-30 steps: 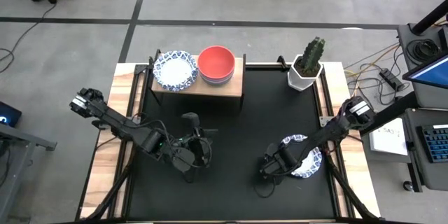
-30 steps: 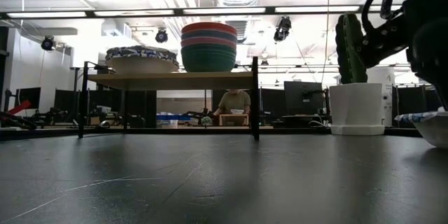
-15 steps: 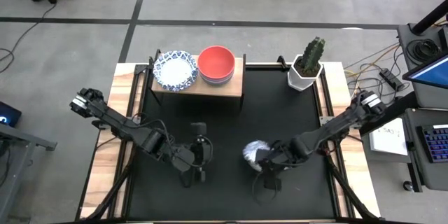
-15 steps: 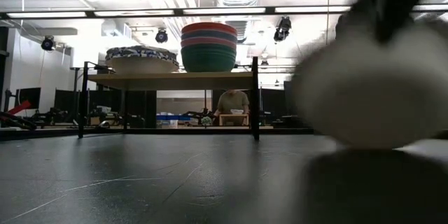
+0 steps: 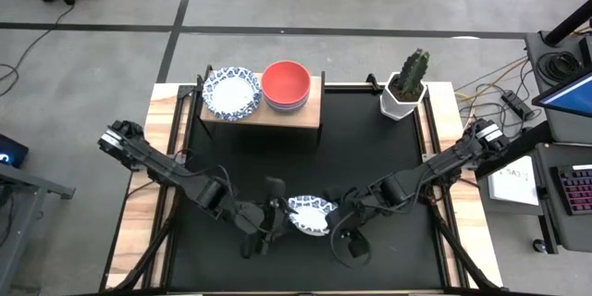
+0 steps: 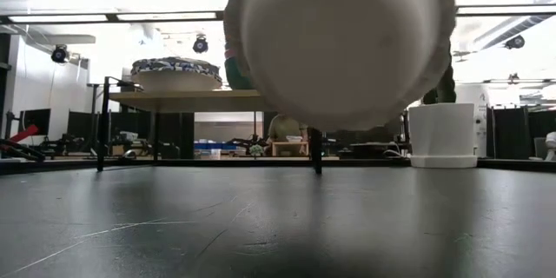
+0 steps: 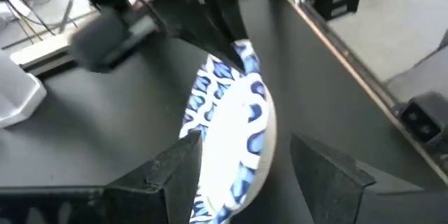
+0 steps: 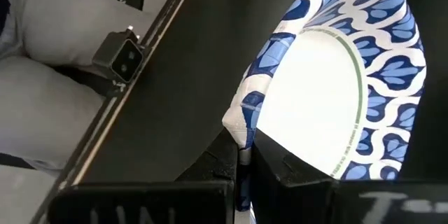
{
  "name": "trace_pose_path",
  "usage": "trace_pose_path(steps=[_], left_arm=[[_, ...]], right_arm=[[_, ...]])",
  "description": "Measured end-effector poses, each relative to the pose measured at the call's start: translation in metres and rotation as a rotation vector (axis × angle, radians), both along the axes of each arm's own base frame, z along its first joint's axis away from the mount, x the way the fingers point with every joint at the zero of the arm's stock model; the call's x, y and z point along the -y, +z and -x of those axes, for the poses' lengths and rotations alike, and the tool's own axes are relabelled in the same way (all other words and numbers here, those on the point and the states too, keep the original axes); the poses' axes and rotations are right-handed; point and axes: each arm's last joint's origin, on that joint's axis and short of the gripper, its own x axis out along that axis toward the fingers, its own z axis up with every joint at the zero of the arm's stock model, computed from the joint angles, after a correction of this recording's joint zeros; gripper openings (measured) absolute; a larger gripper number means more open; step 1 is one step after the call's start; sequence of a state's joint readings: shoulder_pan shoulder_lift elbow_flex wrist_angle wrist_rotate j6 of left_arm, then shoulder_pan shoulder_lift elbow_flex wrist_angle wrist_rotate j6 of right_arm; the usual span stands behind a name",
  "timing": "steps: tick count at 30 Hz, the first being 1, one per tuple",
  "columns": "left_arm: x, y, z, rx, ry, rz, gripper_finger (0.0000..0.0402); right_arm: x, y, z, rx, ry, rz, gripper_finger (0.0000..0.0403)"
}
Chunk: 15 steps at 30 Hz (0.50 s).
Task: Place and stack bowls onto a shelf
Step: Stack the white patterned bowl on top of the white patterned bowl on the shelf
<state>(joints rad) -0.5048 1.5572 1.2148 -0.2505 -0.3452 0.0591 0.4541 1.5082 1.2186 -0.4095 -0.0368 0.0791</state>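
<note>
- A white bowl with a blue-patterned rim point(image 5: 312, 215) hangs over the near middle of the black mat point(image 5: 370, 148), between the two arms; in the low view its pale underside point(image 6: 339, 43) is clear of the mat surface.
- The right gripper point(image 8: 241, 155) is clenched on this bowl's rim: its two dark fingers are pressed together with the rim's edge pinched between them. In the high view it point(image 5: 344, 219) sits at the bowl's right edge.
- The left gripper point(image 7: 245, 164) stands released, its fingers point(image 7: 164, 171) spread wide, one on each side of the bowl's rim. Whether they touch the rim cannot be told. In the high view it point(image 5: 277, 215) is just beside the bowl's left edge.
- The shelf point(image 5: 310, 111) stands at the far side of the mat, well apart from the held bowl.
- On the shelf's left part rests another blue-patterned bowl point(image 5: 231, 92); just beside it, to the right, stands a stack with a red bowl point(image 5: 285, 81) on top.
- A cactus pot point(image 5: 404, 97) stands at the mat's far right corner.
</note>
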Motion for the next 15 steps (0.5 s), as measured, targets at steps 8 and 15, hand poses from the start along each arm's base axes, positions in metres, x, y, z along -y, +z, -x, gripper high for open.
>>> trace_pose_path(steps=[8, 15], left_arm=[[0.001, -0.03, -0.017, -0.073, 0.045, -0.033, 0.0185], [0.0, -0.028, -0.016, -0.066, 0.043, -0.04, 0.0083]], right_arm=[[0.001, 0.0, -0.001, 0.019, 0.028, 0.029, 0.0009], [0.001, 0.0, -0.001, 0.016, 0.007, 0.022, 0.0014]])
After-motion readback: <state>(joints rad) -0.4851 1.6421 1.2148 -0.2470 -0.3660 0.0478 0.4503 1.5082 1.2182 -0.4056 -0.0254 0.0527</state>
